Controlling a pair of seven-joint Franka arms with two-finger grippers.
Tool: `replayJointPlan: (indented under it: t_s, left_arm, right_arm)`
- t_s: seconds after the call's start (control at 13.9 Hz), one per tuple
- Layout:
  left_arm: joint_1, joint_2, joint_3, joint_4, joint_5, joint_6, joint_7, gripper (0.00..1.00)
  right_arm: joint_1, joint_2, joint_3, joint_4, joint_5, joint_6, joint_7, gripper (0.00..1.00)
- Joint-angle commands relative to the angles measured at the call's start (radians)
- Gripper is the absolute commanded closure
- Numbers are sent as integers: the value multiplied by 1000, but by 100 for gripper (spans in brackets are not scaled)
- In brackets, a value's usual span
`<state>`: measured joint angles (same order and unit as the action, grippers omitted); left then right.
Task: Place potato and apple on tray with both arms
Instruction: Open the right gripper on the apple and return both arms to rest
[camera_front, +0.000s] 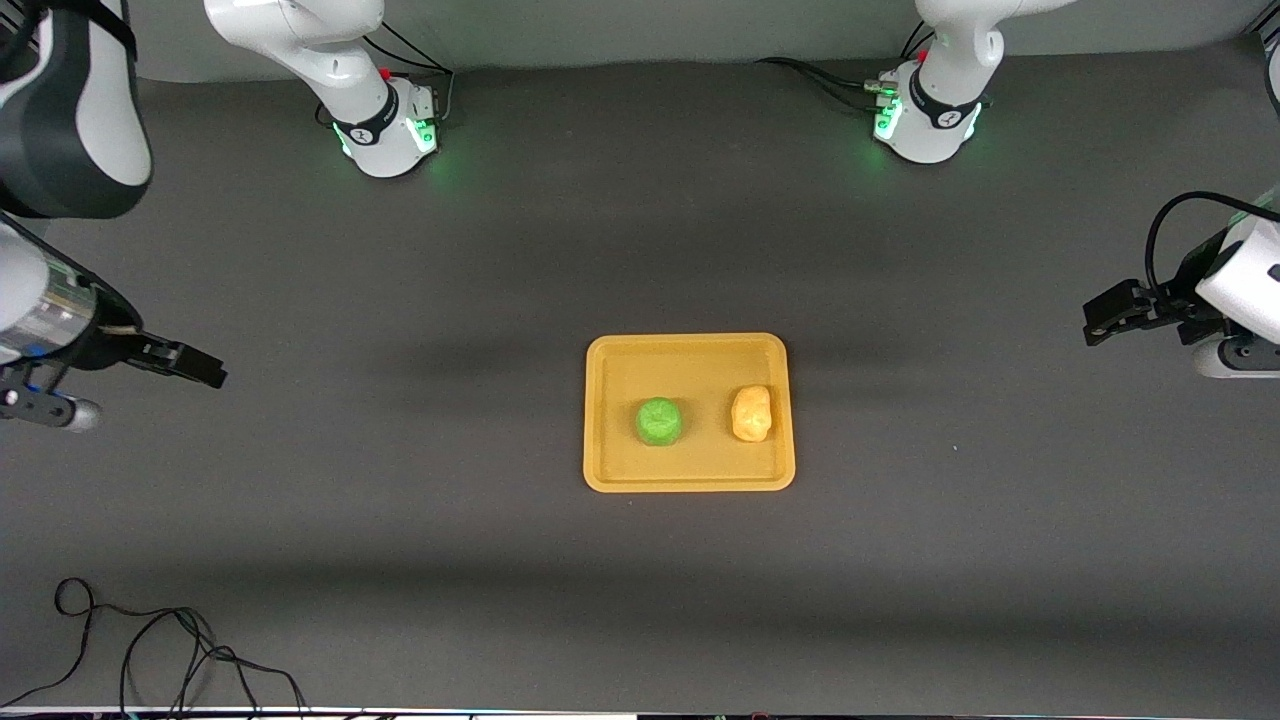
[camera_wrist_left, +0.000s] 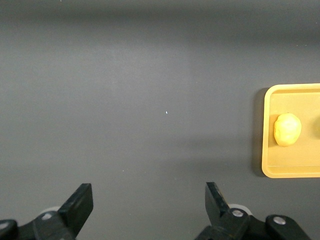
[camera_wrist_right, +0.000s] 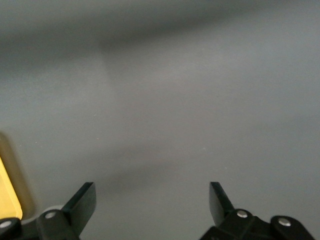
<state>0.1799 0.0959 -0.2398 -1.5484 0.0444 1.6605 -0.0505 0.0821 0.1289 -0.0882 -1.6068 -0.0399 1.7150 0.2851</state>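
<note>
The yellow-orange tray (camera_front: 688, 482) lies in the middle of the table. The green apple (camera_front: 659, 421) and the yellow-tan potato (camera_front: 751, 413) both rest on it, apart from each other, the potato toward the left arm's end. My left gripper (camera_front: 1098, 322) is open and empty, up over bare table at the left arm's end. Its wrist view (camera_wrist_left: 149, 200) shows the tray's rim (camera_wrist_left: 266, 131) and the potato (camera_wrist_left: 287, 129). My right gripper (camera_front: 203, 366) is open and empty over bare table at the right arm's end. Its wrist view (camera_wrist_right: 152, 200) shows only a corner of the tray (camera_wrist_right: 7, 196).
The arm bases (camera_front: 385, 130) (camera_front: 925, 120) stand along the table's edge farthest from the front camera. A loose black cable (camera_front: 150, 650) lies near the table's front edge at the right arm's end. Dark grey tabletop surrounds the tray.
</note>
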Motion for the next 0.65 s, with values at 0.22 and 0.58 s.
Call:
replayJointPlan:
  t_s: [0.22, 0.58]
  left_arm:
    - [3, -21, 0, -7, -11, -14, 12, 0]
    - [0, -21, 0, -7, -9, -16, 11, 0]
  right_arm:
    - [15, -44, -45, -13, 87, -23, -69, 0]
    - [15, -46, -42, 48, 84, -107, -72, 0]
